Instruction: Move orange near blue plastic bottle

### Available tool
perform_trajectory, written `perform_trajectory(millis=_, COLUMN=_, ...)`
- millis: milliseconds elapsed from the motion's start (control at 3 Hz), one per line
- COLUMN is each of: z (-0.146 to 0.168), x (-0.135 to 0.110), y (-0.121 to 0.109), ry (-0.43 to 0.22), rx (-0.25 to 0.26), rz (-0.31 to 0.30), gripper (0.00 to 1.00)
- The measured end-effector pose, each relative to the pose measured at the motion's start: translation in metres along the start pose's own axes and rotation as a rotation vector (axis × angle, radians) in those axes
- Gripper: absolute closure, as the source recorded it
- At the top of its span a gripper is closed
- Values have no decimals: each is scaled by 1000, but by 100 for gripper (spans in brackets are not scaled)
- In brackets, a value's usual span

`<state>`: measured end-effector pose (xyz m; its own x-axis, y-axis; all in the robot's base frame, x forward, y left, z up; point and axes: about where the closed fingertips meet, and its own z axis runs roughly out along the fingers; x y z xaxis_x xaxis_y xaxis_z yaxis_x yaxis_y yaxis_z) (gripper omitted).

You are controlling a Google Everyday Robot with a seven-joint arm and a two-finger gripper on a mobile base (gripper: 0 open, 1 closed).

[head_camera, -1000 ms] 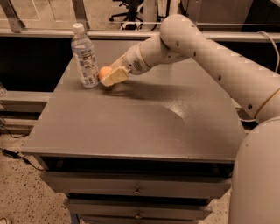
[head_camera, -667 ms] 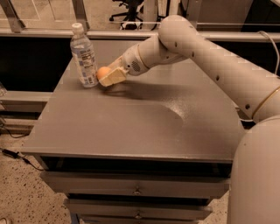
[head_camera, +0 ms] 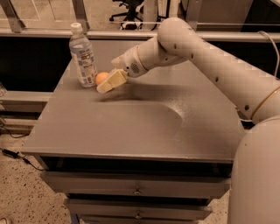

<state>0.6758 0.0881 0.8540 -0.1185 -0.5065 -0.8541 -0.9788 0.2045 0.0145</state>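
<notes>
The orange (head_camera: 101, 78) is at the table's back left, just right of the base of the blue plastic bottle (head_camera: 84, 56), which stands upright with its white cap on. My gripper (head_camera: 106, 82) reaches in from the right and is open at the orange, which rests on the tabletop. The near cream finger (head_camera: 112, 80) covers the orange's right side, and the far finger is visible above the fruit. No gap shows between the orange and the bottle.
The grey table (head_camera: 144, 127) has drawers below its front edge. My arm (head_camera: 197, 48) spans the back right of the table. A railing and an office chair (head_camera: 129, 8) stand behind the table.
The gripper has opened, letting go of the orange, and has barely moved. The bottle has shifted slightly left.
</notes>
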Motion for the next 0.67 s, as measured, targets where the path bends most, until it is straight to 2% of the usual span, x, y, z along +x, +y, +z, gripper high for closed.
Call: perform_trajectory(millis=667, z=-11, x=4, y=1, ry=-15, rx=14, rz=11, gripper=0)
